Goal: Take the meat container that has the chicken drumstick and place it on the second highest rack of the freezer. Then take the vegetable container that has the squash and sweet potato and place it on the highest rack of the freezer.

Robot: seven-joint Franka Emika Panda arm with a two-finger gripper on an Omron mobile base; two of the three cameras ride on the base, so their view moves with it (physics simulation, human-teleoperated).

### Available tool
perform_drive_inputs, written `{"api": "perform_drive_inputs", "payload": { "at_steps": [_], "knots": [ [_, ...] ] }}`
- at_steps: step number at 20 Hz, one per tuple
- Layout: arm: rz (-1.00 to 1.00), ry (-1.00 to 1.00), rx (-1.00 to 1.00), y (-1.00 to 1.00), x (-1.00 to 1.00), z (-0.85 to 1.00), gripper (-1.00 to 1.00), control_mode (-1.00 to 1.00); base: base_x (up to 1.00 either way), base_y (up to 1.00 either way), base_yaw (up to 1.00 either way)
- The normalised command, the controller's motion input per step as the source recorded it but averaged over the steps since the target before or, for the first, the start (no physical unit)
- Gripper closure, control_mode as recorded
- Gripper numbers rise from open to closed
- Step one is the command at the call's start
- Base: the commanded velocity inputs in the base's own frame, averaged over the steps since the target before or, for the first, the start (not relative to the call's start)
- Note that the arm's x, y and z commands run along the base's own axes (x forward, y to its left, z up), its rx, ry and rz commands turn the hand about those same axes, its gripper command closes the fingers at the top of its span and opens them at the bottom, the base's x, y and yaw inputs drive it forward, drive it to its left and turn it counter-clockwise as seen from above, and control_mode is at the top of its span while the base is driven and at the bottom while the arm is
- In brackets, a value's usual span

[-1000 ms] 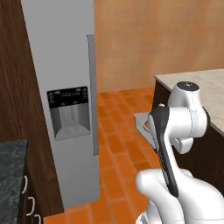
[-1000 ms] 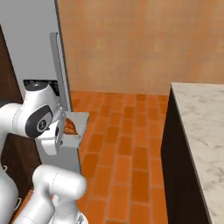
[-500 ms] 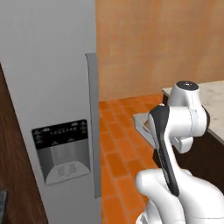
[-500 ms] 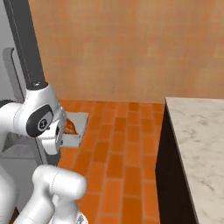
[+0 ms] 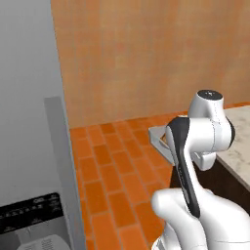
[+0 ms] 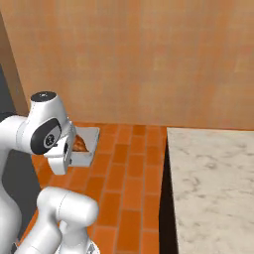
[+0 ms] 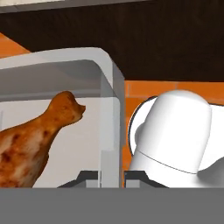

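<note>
In the hand view my gripper (image 7: pixel 111 177) is shut on the side wall of the clear meat container (image 7: pixel 87 70). The glossy orange-brown chicken drumstick (image 7: pixel 35 140) lies inside it, thin bone end pointing up. In the right base view the meat container (image 6: pixel 89 141) hangs level in front of the arm's hand, above the floor, with the drumstick (image 6: pixel 79 144) showing in it. A corner of the container (image 5: pixel 160 137) juts out past the arm in the left base view. The grey freezer (image 5: pixel 29 112) stands at the left with its door closed; its racks are hidden.
The freezer's vertical bar handle (image 5: pixel 63 171) and dark dispenser panel (image 5: pixel 31 219) face me at lower left. A marble counter (image 6: pixel 213 188) with a dark front fills the right. Orange brick floor (image 5: pixel 112 166) and an orange wall (image 6: pixel 139 59) lie ahead.
The whole scene has shifted as the base drove: the freezer slid left and closer, and the counter grew at the right. The arm still holds the container in the same pose.
</note>
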Motion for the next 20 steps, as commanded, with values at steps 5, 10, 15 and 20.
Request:
{"api": "perform_drive_inputs", "payload": {
  "at_steps": [5, 10, 15, 20],
  "knots": [
    [0.00, 0.00, 0.00, 0.00, 0.00, 0.00, 1.00, 1.00, 1.00, -0.20, 0.00],
    [0.00, 0.00, 0.00, 0.00, 0.00, 0.00, 1.00, 1.00, 0.98, -0.17, -0.01],
    [0.00, 0.00, 0.00, 0.00, 0.00, 0.00, 1.00, 1.00, 0.88, -0.19, 0.00],
    [0.00, 0.00, 0.00, 0.00, 0.00, 0.00, 1.00, 1.00, 0.03, -0.19, 0.67]
  ]
}}
